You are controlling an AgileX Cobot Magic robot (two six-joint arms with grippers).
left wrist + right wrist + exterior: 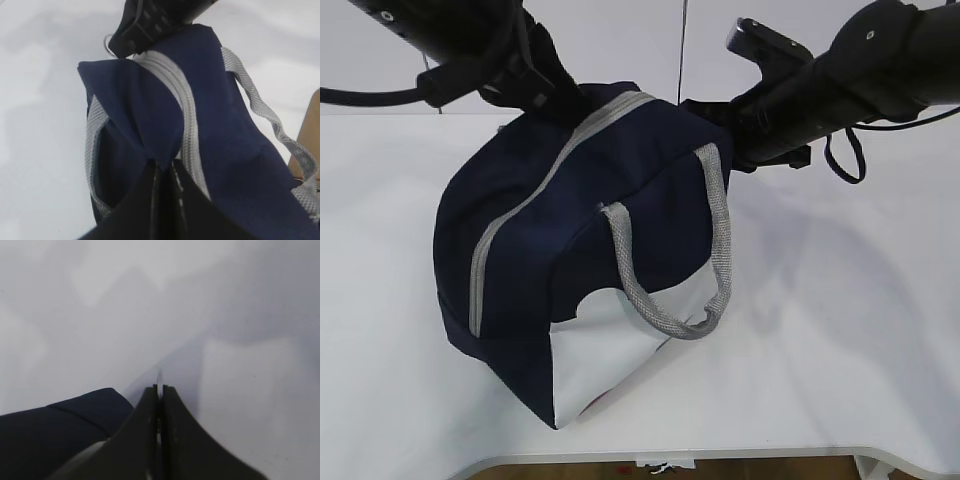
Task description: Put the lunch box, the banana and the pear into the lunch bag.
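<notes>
The navy lunch bag (550, 240) stands on the white table with its grey zipper (520, 215) run closed along the top. My left gripper (165, 167) is shut on a fold of the bag's navy fabric beside the zipper (185, 115). At the bag's far end my right gripper (122, 45) is shut, and the thin metal ring pull (106, 44) sticks out from its tips. In the right wrist view the right gripper (159, 387) shows a thin sliver between its closed fingers. The lunch box, the banana and the pear are out of view.
A grey webbing handle (715, 250) hangs down over the bag's white side panel (610, 350). The table's front edge (720, 455) runs close below the bag. A black cable loop (845, 160) dangles from the right arm.
</notes>
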